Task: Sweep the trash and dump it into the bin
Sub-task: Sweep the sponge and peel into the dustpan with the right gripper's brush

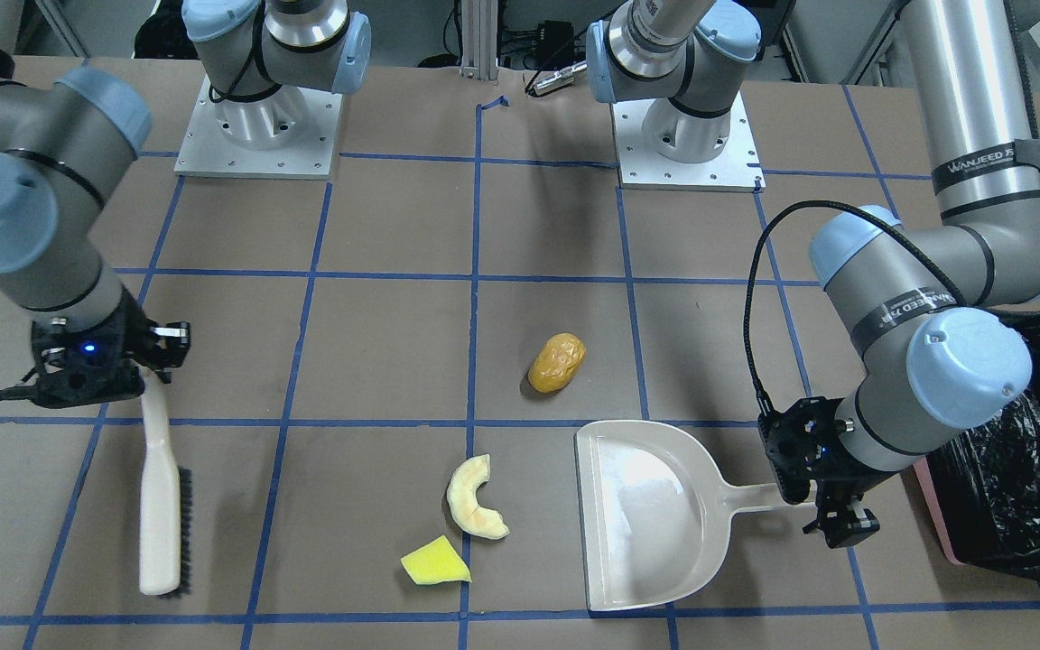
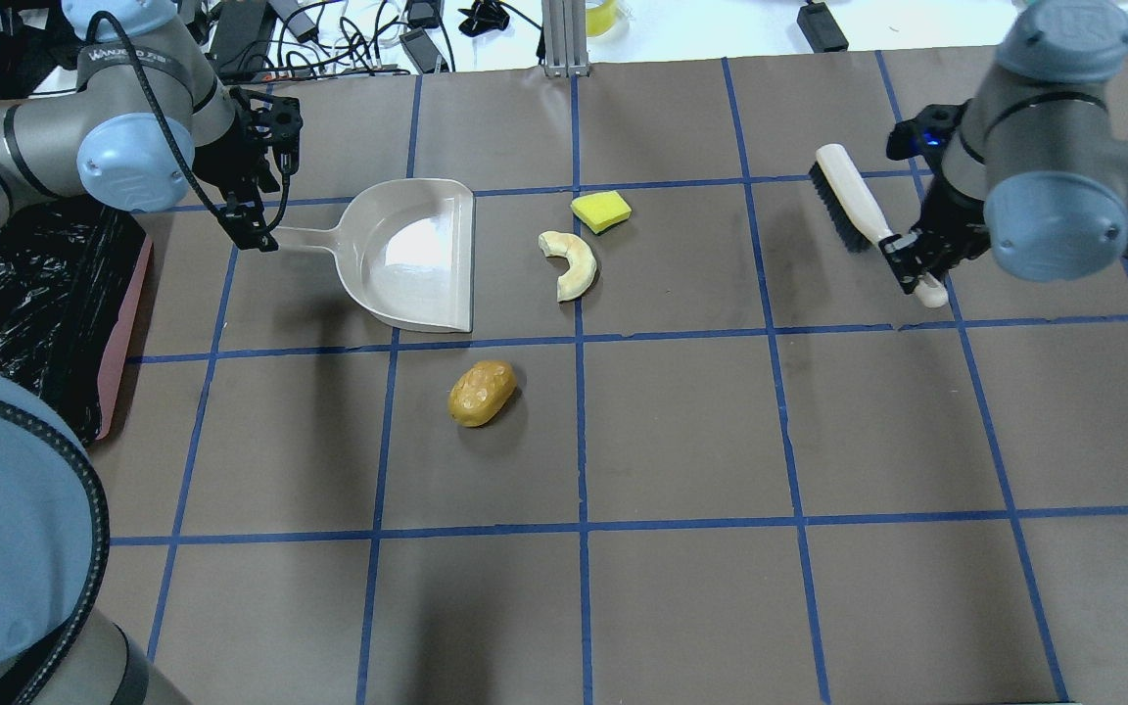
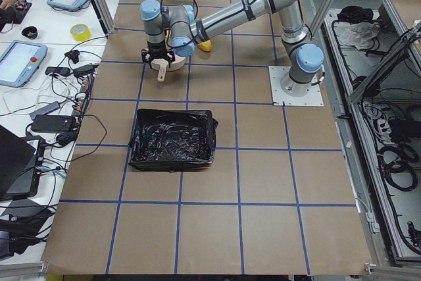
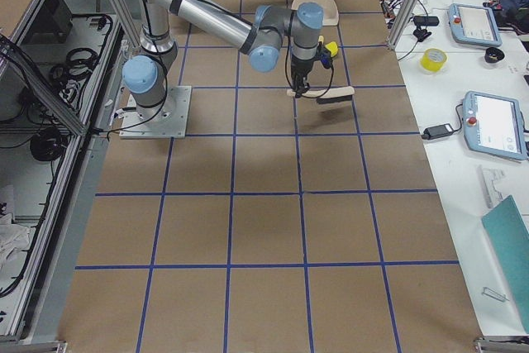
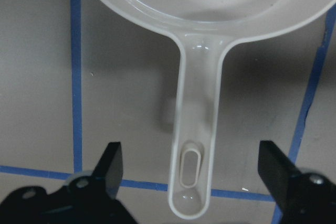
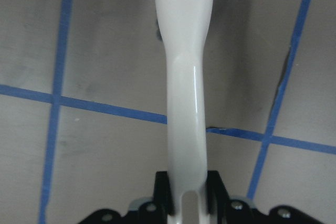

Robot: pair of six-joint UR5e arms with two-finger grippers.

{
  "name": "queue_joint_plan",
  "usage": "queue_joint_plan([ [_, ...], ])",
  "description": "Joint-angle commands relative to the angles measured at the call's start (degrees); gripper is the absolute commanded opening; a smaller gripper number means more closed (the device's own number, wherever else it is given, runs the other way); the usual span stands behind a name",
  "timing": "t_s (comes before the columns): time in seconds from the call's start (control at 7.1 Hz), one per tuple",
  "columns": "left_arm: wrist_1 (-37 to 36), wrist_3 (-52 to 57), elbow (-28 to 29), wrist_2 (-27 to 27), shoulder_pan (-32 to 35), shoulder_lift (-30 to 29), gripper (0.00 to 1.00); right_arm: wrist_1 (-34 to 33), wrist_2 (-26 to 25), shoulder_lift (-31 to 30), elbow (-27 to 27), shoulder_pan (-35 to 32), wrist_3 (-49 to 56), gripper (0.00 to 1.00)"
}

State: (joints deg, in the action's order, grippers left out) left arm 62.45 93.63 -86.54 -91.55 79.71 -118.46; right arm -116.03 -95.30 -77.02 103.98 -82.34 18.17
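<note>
Black left hand (image 5: 191, 166) hovers above dustpan handle (image 5: 198, 103), spread; right hand (image 6: 187, 190) grips brush (image 1: 160, 510).

Dustpan (image 2: 427, 294) mouth faces the crescent slice (image 2: 572, 264) and yellow wedge (image 2: 600, 211), which lie close together just off its lip. Golden-brown lump (image 2: 482, 393) lies apart on the robot side, passable all round. A broad stretch of table (image 2: 721, 441) separates these bits from the brush (image 2: 853, 196). Bin (image 2: 35, 284) stands beyond the pan's handle end.
</note>
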Motion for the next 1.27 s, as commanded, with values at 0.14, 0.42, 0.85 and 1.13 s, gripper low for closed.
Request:
queue_joint_plan([
  [0.14,-0.57,0.50,-0.20,0.31,-0.26,-2.13,0.91,-0.60,-0.58,5.19,-3.42,-13.16,-12.69,0.00],
  [0.42,-0.57,0.50,-0.38,0.23,-0.26,-2.57,0.91,-0.77,-1.91,8.71,-4.92,-21.08,-19.54,0.00],
  [0.85,-0.49,0.50,-0.47,0.14,-0.34,-2.57,0.53,-1.04,0.28,13.45,-9.38,-30.65,-32.28,0.00],
  [1.13,-0.40,0.41,-0.47,0.14,-0.34,-2.57,0.37,-0.87,3.10,17.76,-16.06,-37.33,-39.32,0.00],
])
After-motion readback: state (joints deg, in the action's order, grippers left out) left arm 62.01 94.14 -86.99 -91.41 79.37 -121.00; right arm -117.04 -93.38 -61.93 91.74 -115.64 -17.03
